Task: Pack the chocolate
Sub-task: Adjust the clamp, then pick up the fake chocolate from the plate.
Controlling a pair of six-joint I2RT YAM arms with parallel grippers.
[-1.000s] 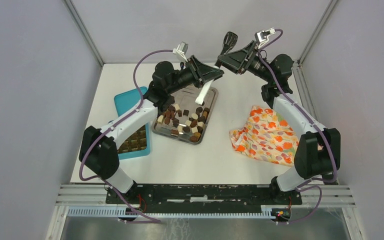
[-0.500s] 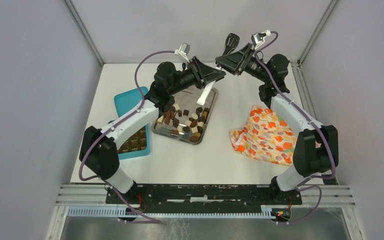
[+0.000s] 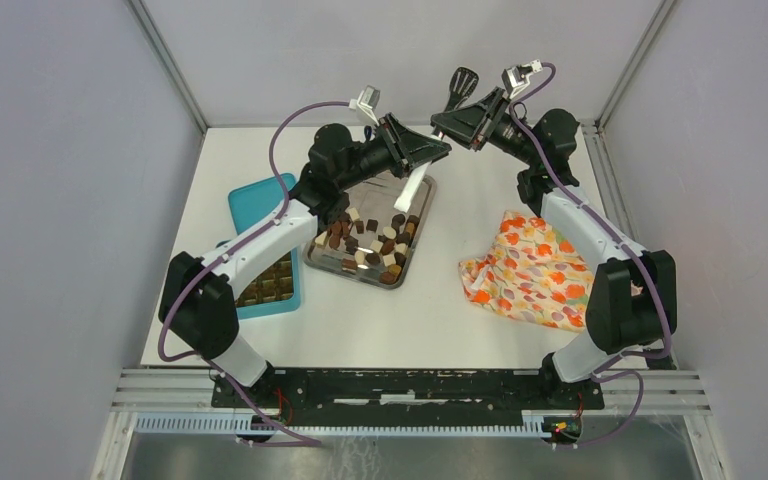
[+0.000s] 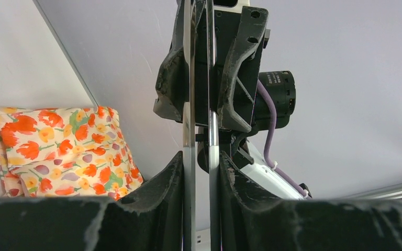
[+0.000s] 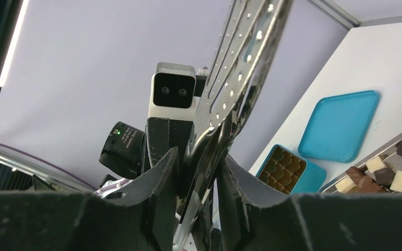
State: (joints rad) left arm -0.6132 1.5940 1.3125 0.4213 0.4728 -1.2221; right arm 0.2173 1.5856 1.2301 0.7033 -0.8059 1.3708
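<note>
I have both hands lifted above the far end of the steel tray (image 3: 380, 188), nose to nose, with the metal tongs (image 5: 243, 52) caught between them. My left hand (image 4: 200, 162) is closed on the tongs' two thin arms, pinching them nearly together, and the pale handle end hangs from it toward the tray. My right hand (image 5: 196, 154) is clamped across the perforated blade end, a finger pressed on each side. I read this as a pass of the tool from one hand to the other. Held in the air, the tool can be reached at either end, and with two grips at once it cannot drop during the change.

The chocolate (image 3: 365, 245) lies loose in the tray, dark, mid-brown and cream pieces gathered mostly in its near half, and neither hand touches it. The teal box (image 5: 288, 166) sits left of the tray with its lid (image 5: 339, 125) off and lying just beyond it, so the compartments stand open for filling. I cannot tell from here whether any cell holds a piece yet. The orange floral cloth (image 3: 530, 265) lies well apart on the right of the surface (image 3: 440, 300), out of the way.

To my mind the next move calls for one hand to let go, so the other can bring the tongs down to a piece.
</note>
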